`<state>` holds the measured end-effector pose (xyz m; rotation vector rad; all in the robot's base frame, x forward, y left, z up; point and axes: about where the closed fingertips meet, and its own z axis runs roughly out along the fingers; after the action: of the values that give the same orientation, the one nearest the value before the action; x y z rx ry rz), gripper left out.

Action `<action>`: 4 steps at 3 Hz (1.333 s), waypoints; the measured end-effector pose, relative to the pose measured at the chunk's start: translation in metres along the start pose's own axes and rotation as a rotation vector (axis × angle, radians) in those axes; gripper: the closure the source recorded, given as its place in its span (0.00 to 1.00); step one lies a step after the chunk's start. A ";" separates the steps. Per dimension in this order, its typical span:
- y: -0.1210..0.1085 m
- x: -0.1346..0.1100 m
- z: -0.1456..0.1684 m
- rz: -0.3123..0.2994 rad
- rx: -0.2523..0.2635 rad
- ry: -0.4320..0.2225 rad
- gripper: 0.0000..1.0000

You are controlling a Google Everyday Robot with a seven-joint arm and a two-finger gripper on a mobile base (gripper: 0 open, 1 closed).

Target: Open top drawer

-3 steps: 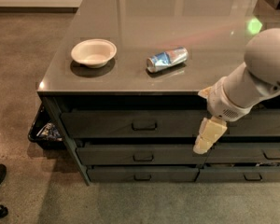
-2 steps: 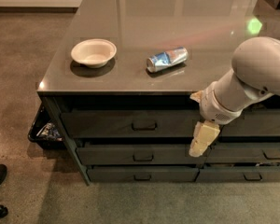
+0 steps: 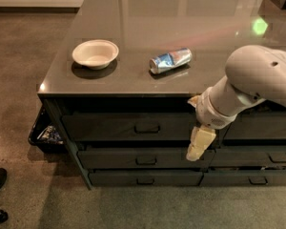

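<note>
The top drawer (image 3: 128, 126) is a wide dark grey front under the counter's edge, shut, with a small loop handle (image 3: 147, 127) at its centre. Two shorter drawers (image 3: 138, 160) lie below it. My gripper (image 3: 199, 146) hangs from the white arm (image 3: 257, 82) in front of the drawer stack, to the right of the handle and a little lower. It holds nothing that I can see.
On the grey counter (image 3: 148, 18) stand a white bowl (image 3: 95, 53) and a crushed blue can (image 3: 170, 60) lying on its side. A neighbouring drawer stack (image 3: 257, 128) is at the right. A black bin (image 3: 44, 132) sits on the floor at the left.
The arm and gripper have moved left along the drawer fronts, closer to the top drawer's handle. The drawer has not moved.
</note>
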<state>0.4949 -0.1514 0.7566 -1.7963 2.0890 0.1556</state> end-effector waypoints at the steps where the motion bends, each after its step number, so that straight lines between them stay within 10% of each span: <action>1: 0.001 -0.003 0.024 -0.013 -0.025 -0.012 0.00; 4: -0.021 -0.002 0.083 -0.073 0.034 0.026 0.00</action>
<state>0.5336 -0.1264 0.6838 -1.8611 2.0275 0.0774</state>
